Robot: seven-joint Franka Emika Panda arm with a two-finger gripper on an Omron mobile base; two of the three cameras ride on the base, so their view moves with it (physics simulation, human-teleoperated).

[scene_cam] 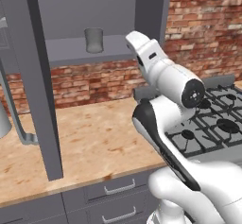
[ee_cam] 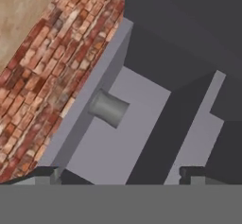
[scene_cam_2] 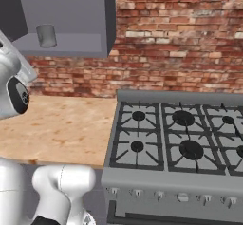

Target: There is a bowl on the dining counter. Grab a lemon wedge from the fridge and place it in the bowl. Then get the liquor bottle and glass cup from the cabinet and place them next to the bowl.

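Left: the open cabinet door [scene_cam: 40, 81] stands over the wooden surface [scene_cam: 94, 138]. On the cabinet shelf [scene_cam: 113, 48], near its front edge and left of centre, I find the glass cup [scene_cam: 94, 40] upright, long axis vertical, mouth up. I judge it light, rigid, smooth, breakable; take it across the side wall at mid-height with moderate squeeze. My hand [ee_cam: 120, 173] is short of the cup, fingers spread wide, holding nothing. Right: the stove [scene_cam_2: 180, 138].

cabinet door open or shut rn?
Open. The cabinet door is swung out, and the glass cup stands exposed on the bottom shelf.
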